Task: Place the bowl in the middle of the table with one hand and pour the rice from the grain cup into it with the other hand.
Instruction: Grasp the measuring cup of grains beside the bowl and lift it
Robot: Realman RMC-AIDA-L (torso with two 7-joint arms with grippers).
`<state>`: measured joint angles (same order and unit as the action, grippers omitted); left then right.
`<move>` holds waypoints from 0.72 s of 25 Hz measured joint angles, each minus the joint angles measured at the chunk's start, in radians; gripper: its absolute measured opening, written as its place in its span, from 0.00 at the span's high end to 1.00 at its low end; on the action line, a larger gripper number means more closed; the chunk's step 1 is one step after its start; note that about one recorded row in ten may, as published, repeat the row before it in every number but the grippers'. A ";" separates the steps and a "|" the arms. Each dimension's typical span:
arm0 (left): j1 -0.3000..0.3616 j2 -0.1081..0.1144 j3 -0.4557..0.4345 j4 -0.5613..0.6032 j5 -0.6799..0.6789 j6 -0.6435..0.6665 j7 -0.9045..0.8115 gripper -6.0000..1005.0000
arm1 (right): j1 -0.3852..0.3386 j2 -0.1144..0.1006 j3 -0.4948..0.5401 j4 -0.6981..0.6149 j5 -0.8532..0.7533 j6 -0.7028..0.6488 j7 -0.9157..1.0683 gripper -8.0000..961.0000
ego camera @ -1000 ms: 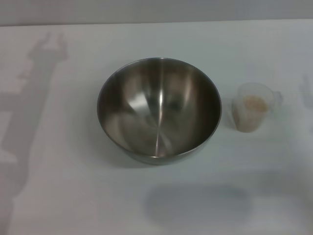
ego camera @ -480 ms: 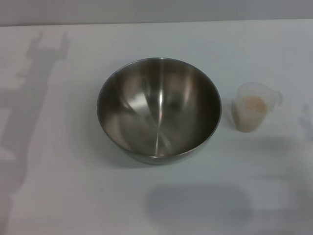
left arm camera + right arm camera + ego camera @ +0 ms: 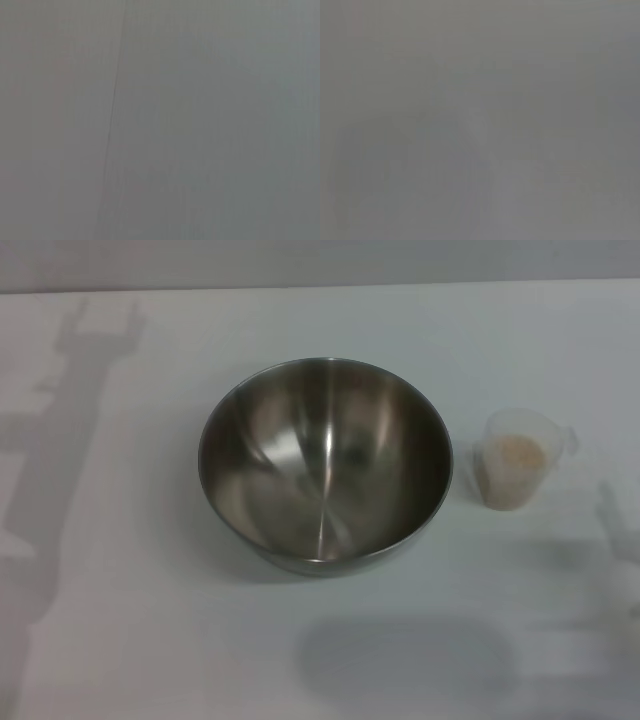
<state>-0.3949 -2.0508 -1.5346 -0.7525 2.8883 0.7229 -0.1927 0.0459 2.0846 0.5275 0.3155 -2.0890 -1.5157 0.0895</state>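
1. Table (image 3: pixel 120 640): white; only arm shadows are seen; neither claw is in view, so their state cannot be told.
2. Bowl (image 3: pixel 325 465): steel, empty, set centrally to receive rice.
3. Cup (image 3: pixel 515 470): just right of the bowl, upright, rice (image 3: pixel 518 452) kept inside.

The table (image 3: pixel 130 640) is a plain white flat top filling the head view. Two things stand directly on it — the bowl (image 3: pixel 325 465), a wide stainless-steel one set upright near the middle, and the grain cup (image 3: pixel 515 472), small and clear, upright just to the bowl's right and apart from it — with the rice (image 3: pixel 517 452) inside the cup.
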 joint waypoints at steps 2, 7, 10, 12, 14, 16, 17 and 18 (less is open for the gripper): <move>-0.001 -0.002 -0.001 0.001 0.000 0.002 0.013 0.28 | 0.001 0.000 -0.001 0.001 0.000 0.019 -0.027 0.21; -0.013 -0.003 -0.007 0.017 0.000 0.004 0.027 0.28 | 0.017 0.000 -0.012 0.002 -0.001 0.064 -0.082 0.21; -0.016 -0.004 -0.014 0.024 0.000 0.007 0.027 0.28 | 0.030 0.000 -0.015 0.003 -0.001 0.091 -0.108 0.21; -0.016 -0.005 -0.015 0.025 0.000 0.011 0.027 0.28 | 0.040 0.001 -0.015 0.004 -0.001 0.114 -0.115 0.21; -0.016 -0.005 -0.017 0.025 0.000 0.016 0.027 0.28 | 0.045 0.001 -0.016 0.004 -0.002 0.134 -0.116 0.21; -0.016 -0.005 -0.022 0.025 0.000 0.019 0.027 0.28 | 0.049 0.002 -0.017 0.006 -0.002 0.157 -0.116 0.21; -0.016 -0.005 -0.024 0.025 0.000 0.020 0.027 0.28 | 0.049 0.002 -0.017 0.006 -0.002 0.157 -0.116 0.21; -0.016 -0.005 -0.026 0.026 0.000 0.020 0.027 0.28 | 0.050 0.003 -0.017 0.007 -0.002 0.163 -0.116 0.21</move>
<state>-0.4105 -2.0555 -1.5601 -0.7270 2.8883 0.7433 -0.1656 0.0963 2.0872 0.5108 0.3224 -2.0909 -1.3528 -0.0265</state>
